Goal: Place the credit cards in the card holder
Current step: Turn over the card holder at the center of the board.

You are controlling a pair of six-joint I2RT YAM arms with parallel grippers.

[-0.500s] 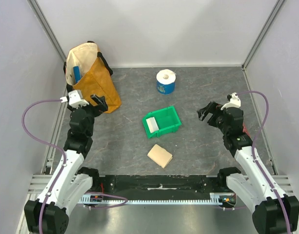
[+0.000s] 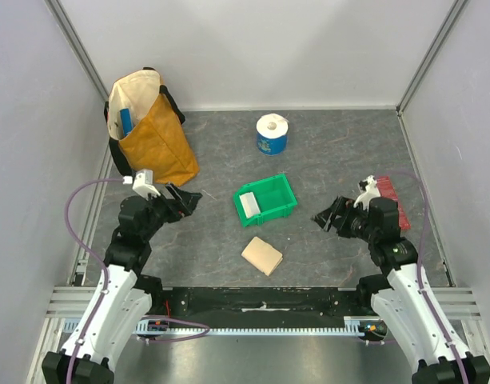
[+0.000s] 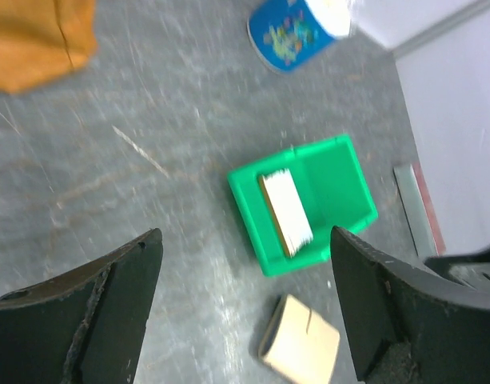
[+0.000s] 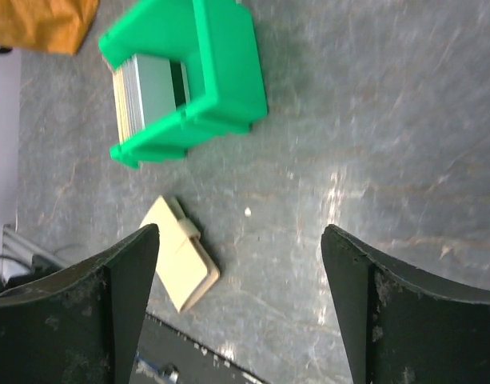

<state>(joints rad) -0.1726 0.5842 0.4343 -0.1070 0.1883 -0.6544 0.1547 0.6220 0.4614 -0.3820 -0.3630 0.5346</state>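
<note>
A dark grey, stone-patterned surface (image 2: 324, 152) carries everything here. Near its middle sits a small green plastic bin (image 2: 280, 194), open at the top, and the pale rectangular credit cards (image 2: 248, 203) stand in it on edge as one tight stack, pressed against one end wall. The right wrist view shows a dark stripe across the outermost card. Just beside the bin, toward the near edge of the surface, lies the tan, soft folding card holder (image 2: 262, 255), flat, folded shut and apart from the bin, with its small tab across one edge.

The left fingers (image 2: 185, 200) hover above the surface on the left side, spread wide with nothing between them, pointing toward the bin. The right fingers (image 2: 324, 216) hang on the right side, likewise parted wide and holding nothing, aimed at the bin and the card holder. Neither pair touches anything.

In the far left corner a mustard-yellow fabric bag (image 2: 153, 136) stands open with a blue object poking out. A white paper roll in a blue wrapper (image 2: 271, 134) stands near the far edge. A red ridged strip (image 2: 387, 192) lies close to the right edge, behind the right arm.
</note>
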